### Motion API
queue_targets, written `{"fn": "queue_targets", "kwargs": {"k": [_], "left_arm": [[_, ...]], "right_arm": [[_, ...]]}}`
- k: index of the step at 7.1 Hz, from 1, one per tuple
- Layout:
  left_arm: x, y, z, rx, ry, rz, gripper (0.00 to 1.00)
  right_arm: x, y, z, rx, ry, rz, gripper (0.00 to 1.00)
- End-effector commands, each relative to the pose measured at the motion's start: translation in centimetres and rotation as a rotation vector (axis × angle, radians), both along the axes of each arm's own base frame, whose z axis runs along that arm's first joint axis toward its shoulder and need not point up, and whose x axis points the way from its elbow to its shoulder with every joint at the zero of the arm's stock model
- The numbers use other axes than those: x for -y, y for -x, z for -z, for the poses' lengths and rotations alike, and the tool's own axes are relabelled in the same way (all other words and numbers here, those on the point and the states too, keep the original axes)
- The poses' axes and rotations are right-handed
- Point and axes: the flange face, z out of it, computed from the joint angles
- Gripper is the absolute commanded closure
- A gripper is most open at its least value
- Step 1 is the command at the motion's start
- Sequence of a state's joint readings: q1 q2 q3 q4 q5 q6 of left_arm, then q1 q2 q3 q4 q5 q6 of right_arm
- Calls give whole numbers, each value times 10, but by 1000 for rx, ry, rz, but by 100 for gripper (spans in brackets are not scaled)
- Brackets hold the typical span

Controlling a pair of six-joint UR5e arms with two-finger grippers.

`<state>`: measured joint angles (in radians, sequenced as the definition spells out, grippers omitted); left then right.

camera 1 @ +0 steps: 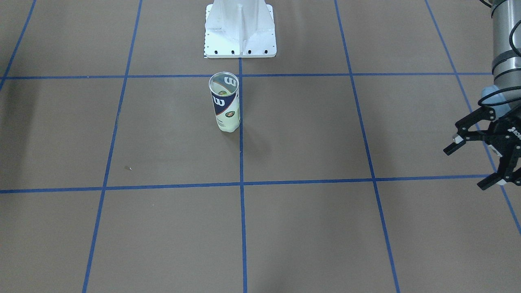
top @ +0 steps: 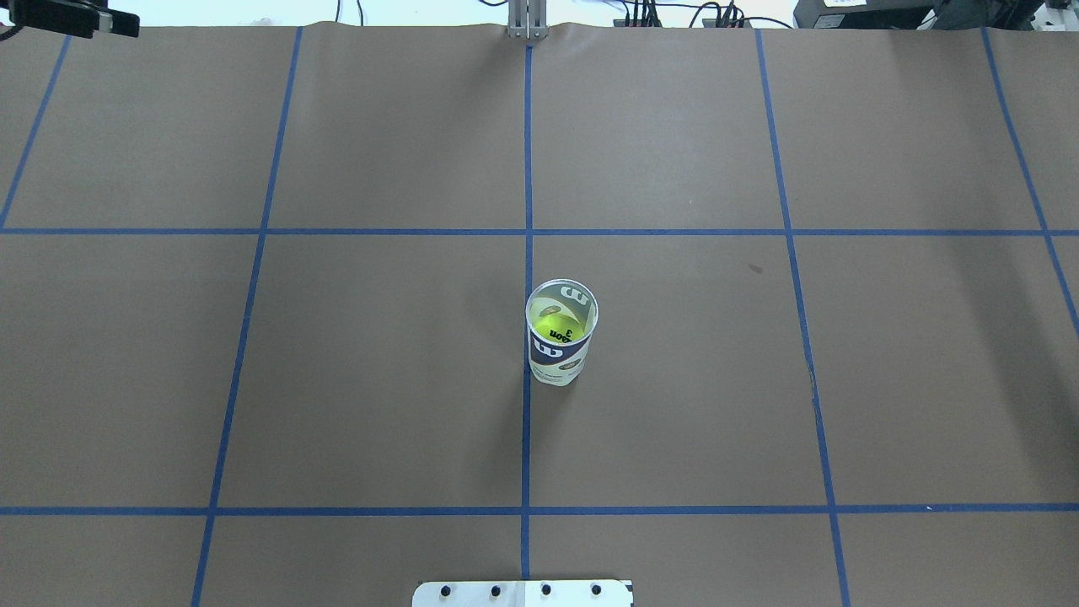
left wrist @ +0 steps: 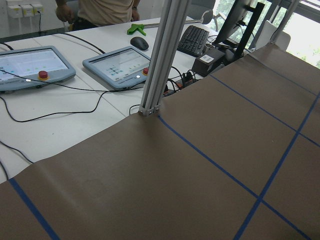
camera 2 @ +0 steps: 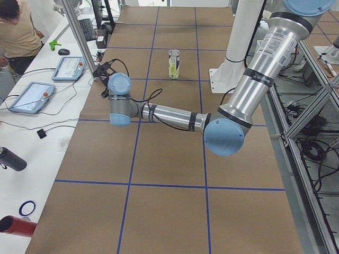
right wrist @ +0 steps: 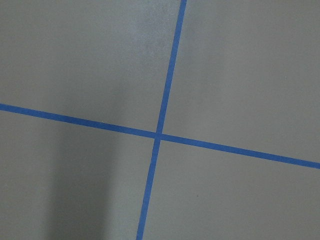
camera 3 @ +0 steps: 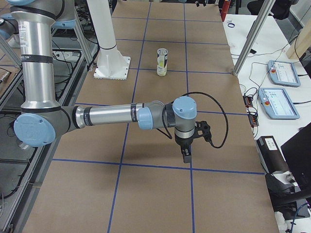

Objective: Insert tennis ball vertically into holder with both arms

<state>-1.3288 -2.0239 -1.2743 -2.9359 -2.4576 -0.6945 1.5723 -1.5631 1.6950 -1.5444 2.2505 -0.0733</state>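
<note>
The holder [camera 1: 225,103] is a clear can with a white and navy label and stands upright near the table's middle. It also shows in the overhead view [top: 561,335] and small in both side views [camera 2: 174,63] [camera 3: 162,61]. A yellow-green tennis ball [top: 552,324] sits inside it. My left gripper [camera 1: 467,167] is open and empty, far to the holder's side near the table's left end. My right gripper [camera 3: 187,153] points down over the table far from the holder. It shows only in the exterior right view, and it is open.
The white pedestal base [camera 1: 240,36] stands behind the holder on the robot's side. An aluminium post [left wrist: 160,55] stands at the table's far edge, with tablets [left wrist: 117,65] and cables beyond it. A person [camera 2: 18,32] sits there. Blue tape lines [right wrist: 159,135] grid the brown table.
</note>
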Motion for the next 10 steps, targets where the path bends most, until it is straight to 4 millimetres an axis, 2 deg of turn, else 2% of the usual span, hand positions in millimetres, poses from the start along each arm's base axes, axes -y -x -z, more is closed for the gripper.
{"fn": "queue_targets", "kwargs": {"k": [1, 2, 4, 6, 8, 10], "left_arm": [[2, 22, -24, 17, 92, 34, 0], [-33, 26, -92, 13, 224, 57, 0], [-28, 24, -92, -13, 291, 68, 0], [-34, 32, -91, -25, 264, 82, 0], [-27, 30, -112, -16, 301, 101, 0], [-22, 27, -110, -6, 325, 79, 0]], "right_arm": [[-1, 0, -1, -1, 0, 3, 1], [-1, 0, 0, -1, -2, 3, 1], [-1, 0, 1, -2, -5, 2, 1], [-1, 0, 2, -2, -8, 2, 1], [-1, 0, 2, -2, -5, 1, 1], [1, 0, 5, 0, -10, -1, 1]]}}
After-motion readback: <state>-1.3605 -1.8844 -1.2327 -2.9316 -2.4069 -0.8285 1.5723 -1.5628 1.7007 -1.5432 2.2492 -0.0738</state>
